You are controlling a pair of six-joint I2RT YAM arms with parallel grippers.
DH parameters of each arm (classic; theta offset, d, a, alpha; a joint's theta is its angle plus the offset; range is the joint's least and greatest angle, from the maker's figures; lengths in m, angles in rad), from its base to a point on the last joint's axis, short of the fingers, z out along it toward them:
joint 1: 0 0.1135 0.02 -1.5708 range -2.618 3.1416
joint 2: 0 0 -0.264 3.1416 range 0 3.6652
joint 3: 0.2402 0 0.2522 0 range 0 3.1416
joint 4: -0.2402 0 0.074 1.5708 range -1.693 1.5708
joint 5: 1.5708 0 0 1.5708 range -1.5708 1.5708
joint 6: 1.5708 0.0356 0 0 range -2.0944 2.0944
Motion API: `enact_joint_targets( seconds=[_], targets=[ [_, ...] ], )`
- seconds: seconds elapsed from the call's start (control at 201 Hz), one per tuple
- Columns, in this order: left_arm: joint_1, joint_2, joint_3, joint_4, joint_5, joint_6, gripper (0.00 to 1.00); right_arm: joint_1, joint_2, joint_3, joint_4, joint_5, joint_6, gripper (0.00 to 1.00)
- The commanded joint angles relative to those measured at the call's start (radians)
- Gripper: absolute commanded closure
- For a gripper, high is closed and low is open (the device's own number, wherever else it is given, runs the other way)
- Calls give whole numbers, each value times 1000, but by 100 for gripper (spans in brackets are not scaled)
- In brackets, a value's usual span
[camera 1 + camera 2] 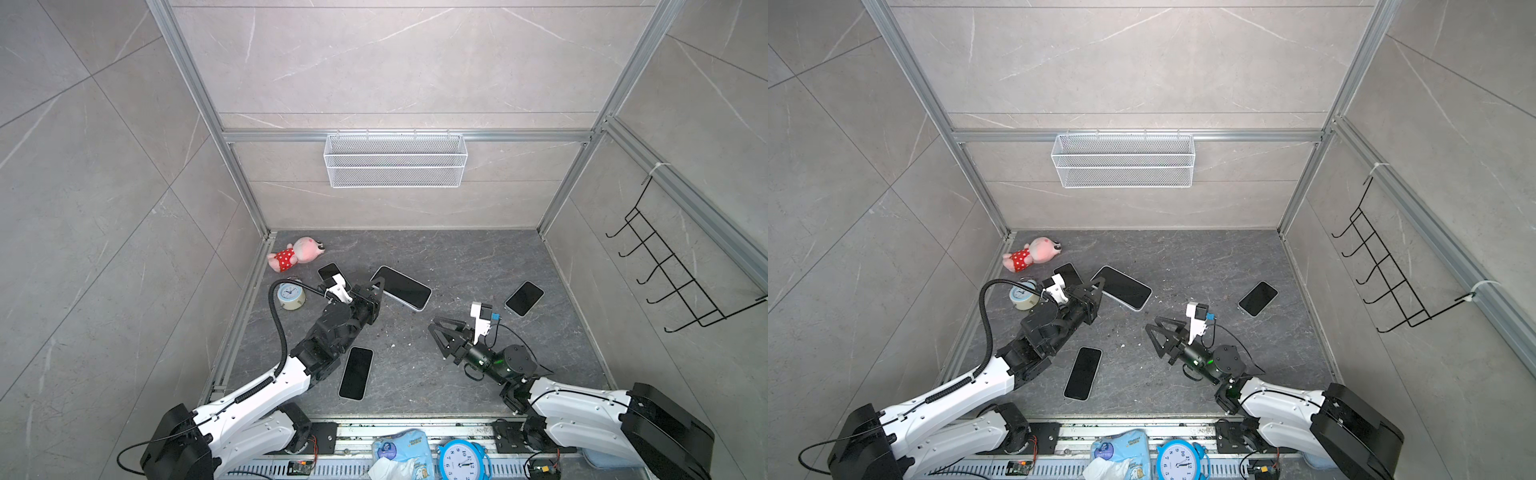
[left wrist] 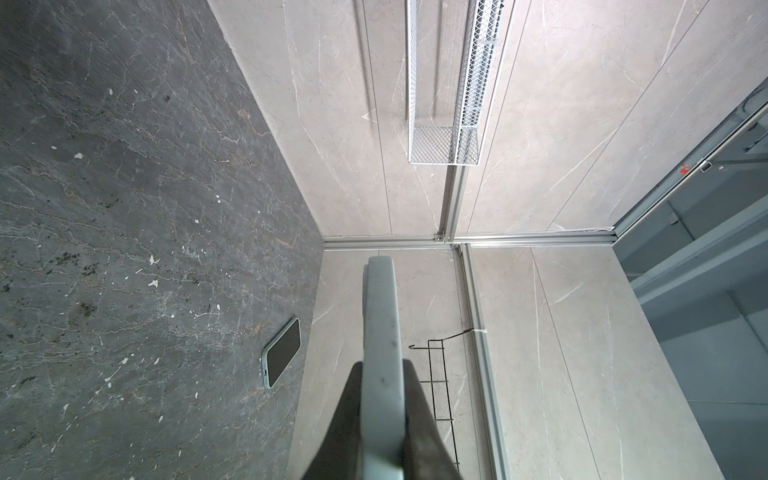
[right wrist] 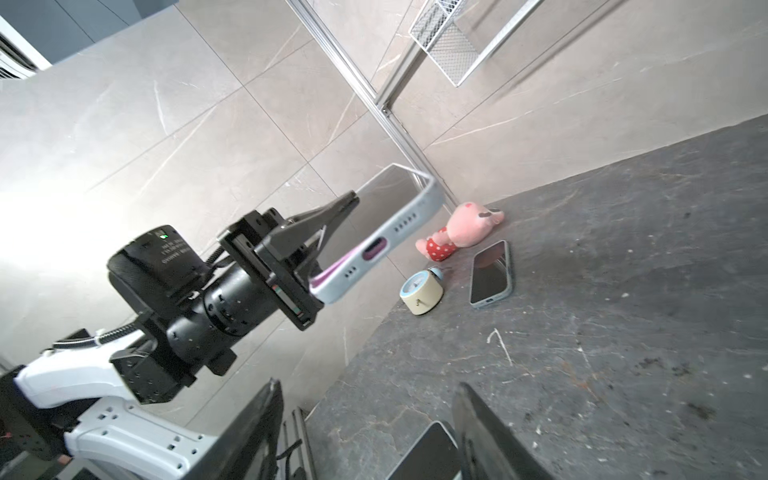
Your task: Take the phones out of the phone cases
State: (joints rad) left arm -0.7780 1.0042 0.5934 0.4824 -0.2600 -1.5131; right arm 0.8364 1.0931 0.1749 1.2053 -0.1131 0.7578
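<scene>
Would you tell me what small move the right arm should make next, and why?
Probably bring the open right gripper toward the free end of the cased phone: the left gripper clamps its other end in the air, and the right one hangs apart, holding nothing.

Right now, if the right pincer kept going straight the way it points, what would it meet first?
The open right pincer would probably meet the left pincer gripping the cased phone; height is unclear.
</scene>
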Motion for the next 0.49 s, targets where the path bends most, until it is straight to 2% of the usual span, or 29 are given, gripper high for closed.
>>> enact_joint_targets(
  seconds=[0.0, 0.488],
  targets=[
    [3, -12, 8, 132, -4, -25, 100, -1, 30, 48, 23, -34, 58, 34],
    [3, -3, -21, 173, -2, -33, 100, -18, 151, 121, 97, -44, 133, 34]
  ],
)
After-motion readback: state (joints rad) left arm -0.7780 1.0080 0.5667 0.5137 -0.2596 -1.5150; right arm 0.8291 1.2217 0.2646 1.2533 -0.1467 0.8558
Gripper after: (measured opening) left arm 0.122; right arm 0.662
